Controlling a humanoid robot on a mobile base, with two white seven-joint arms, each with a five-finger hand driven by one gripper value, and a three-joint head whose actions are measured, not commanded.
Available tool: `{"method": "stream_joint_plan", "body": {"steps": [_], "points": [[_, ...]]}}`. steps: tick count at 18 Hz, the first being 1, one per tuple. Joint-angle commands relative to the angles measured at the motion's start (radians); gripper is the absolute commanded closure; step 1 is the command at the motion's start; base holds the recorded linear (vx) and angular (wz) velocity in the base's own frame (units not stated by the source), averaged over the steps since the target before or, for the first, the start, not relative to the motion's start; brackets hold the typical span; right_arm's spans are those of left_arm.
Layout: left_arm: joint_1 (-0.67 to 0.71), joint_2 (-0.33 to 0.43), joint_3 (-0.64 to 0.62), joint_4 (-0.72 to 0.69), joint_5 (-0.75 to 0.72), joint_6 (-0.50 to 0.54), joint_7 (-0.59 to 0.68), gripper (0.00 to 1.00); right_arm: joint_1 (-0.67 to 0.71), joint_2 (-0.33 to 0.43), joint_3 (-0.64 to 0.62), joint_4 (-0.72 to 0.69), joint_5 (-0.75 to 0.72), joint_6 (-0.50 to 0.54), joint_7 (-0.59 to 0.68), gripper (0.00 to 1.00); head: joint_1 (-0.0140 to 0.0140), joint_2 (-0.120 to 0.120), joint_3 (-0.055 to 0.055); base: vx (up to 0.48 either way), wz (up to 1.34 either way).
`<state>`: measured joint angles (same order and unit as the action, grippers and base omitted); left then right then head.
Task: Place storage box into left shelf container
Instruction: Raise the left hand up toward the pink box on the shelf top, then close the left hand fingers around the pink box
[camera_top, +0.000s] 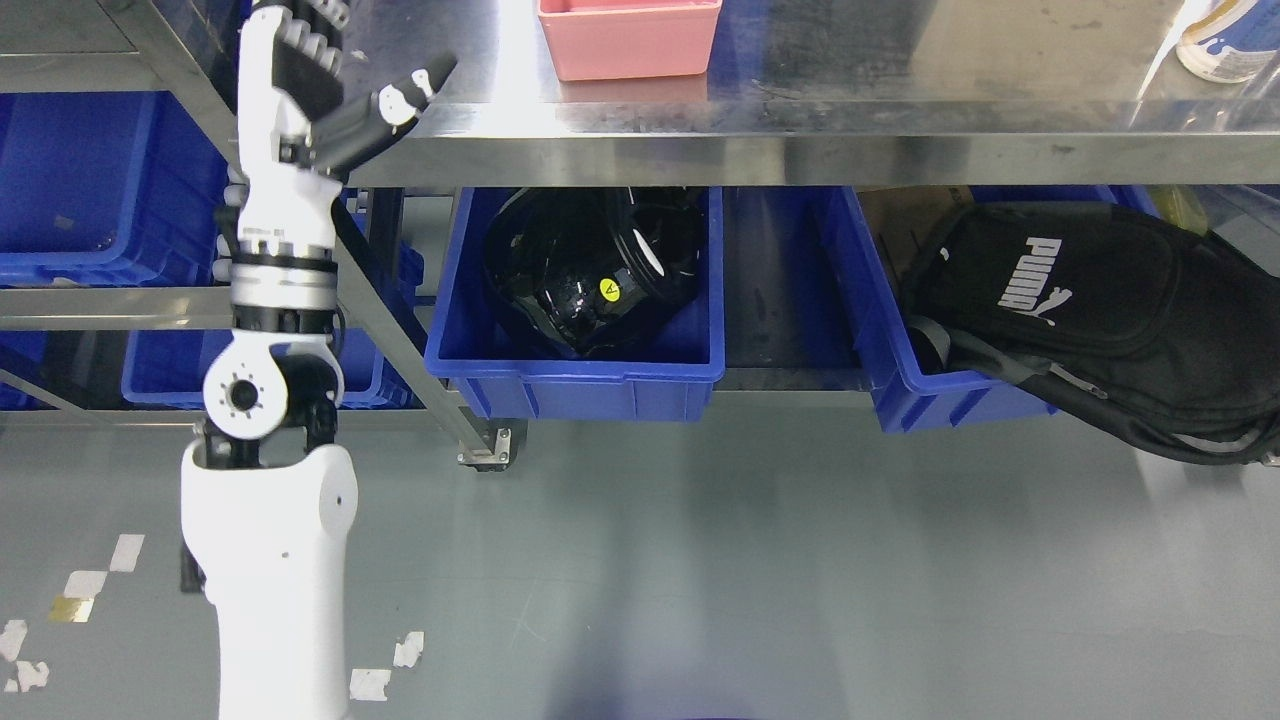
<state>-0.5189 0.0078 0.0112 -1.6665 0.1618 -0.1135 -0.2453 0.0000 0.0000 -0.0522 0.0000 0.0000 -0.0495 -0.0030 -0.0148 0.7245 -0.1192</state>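
A pink storage box (628, 35) stands on the steel table top (850, 90) at the upper middle, cut off by the top edge. My left hand (340, 60) is raised at the table's left front edge, left of the pink box and apart from it. Its fingers are spread and hold nothing, the thumb (405, 95) pointing right. A blue shelf container (70, 190) sits on the shelf at the far left, behind my left arm. My right arm is out of view.
Under the table a blue bin (580, 375) holds a black helmet (590, 265). A second blue bin (905, 370) at the right holds a black bag (1100, 310). A white bottle (1230, 40) stands at the table's top right. Another blue bin (160, 375) sits low left.
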Motion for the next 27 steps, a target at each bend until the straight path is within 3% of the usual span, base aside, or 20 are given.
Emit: {"method": "stream_joint_plan", "body": {"steps": [1, 4, 8, 11, 16, 20, 27], "points": [[-0.205, 0.140, 0.095, 0.063, -0.013, 0.057, -0.217, 0.00, -0.005, -0.017, 0.000, -0.017, -0.021, 0.000, 0.000, 0.00, 0.0000, 0.000, 0.000, 0.000, 0.00], [-0.220, 0.271, 0.082, 0.105, -0.106, 0.063, -0.371, 0.00, -0.005, -0.017, 0.000, -0.017, -0.021, -0.001, 0.000, 0.00, 0.0000, 0.000, 0.000, 0.000, 0.00], [-0.242, 0.288, -0.020, 0.145, -0.325, 0.064, -0.596, 0.00, -0.005, -0.017, 0.000, -0.017, -0.021, -0.001, 0.000, 0.00, 0.0000, 0.000, 0.000, 0.000, 0.00], [-0.360, 0.288, -0.121, 0.195, -0.451, 0.098, -0.608, 0.02, -0.005, -0.017, 0.000, -0.017, -0.021, -0.001, 0.000, 0.00, 0.0000, 0.000, 0.000, 0.000, 0.00], [-0.545, 0.276, -0.290, 0.362, -0.462, 0.101, -0.617, 0.01, -0.003, -0.017, 0.000, -0.017, -0.021, 0.000, 0.000, 0.00, 0.0000, 0.000, 0.000, 0.000, 0.00], [-0.602, 0.250, -0.430, 0.479, -0.464, 0.103, -0.617, 0.01, -0.005, -0.017, 0.000, -0.017, -0.021, 0.000, 0.000, 0.00, 0.0000, 0.000, 0.000, 0.000, 0.00], [-0.673, 0.141, -0.450, 0.677, -0.568, 0.104, -0.672, 0.01, -0.005, -0.017, 0.000, -0.017, -0.021, 0.000, 0.000, 0.00, 0.0000, 0.000, 0.000, 0.000, 0.00]]}}
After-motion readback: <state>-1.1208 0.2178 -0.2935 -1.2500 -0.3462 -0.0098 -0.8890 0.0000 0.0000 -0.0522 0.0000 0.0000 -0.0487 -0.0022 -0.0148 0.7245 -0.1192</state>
